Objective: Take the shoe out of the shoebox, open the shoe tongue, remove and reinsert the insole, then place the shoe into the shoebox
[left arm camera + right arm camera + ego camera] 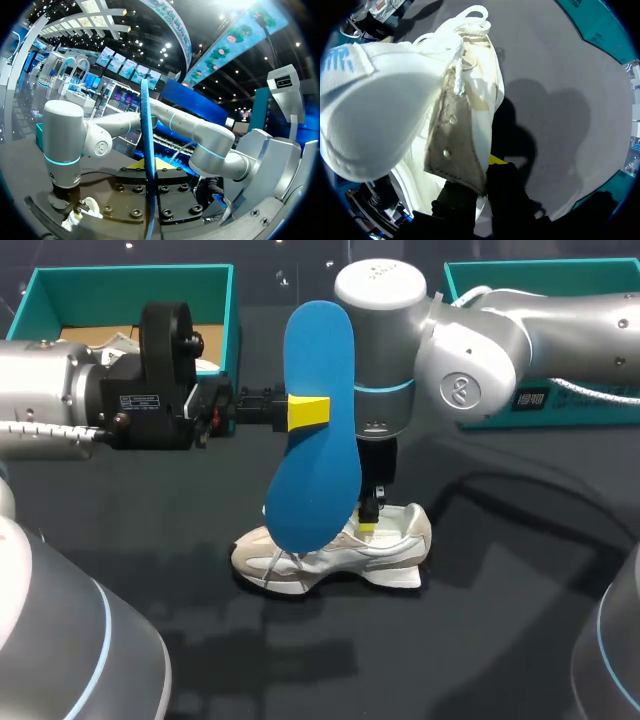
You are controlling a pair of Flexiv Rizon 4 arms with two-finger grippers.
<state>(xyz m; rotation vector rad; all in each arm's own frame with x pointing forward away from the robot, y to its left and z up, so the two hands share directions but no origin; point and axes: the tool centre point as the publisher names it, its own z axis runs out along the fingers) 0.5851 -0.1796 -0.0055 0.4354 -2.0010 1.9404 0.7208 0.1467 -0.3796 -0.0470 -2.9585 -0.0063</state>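
The left gripper (308, 411) has its yellow-tipped fingers clamped on the flat blue foam insole (318, 350), which stands upright in the air between them, heel at 12 o'clock. At 6 o'clock below it, the white and beige mesh sneaker (395, 562) rests on the dark table (500, 640). The right gripper (369, 525) pinches the sneaker's side wall between its fingers.

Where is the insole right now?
Head view, mid-table: the blue insole stands upright in the air, pinched by my left gripper, directly above the shoe and in front of my right arm.
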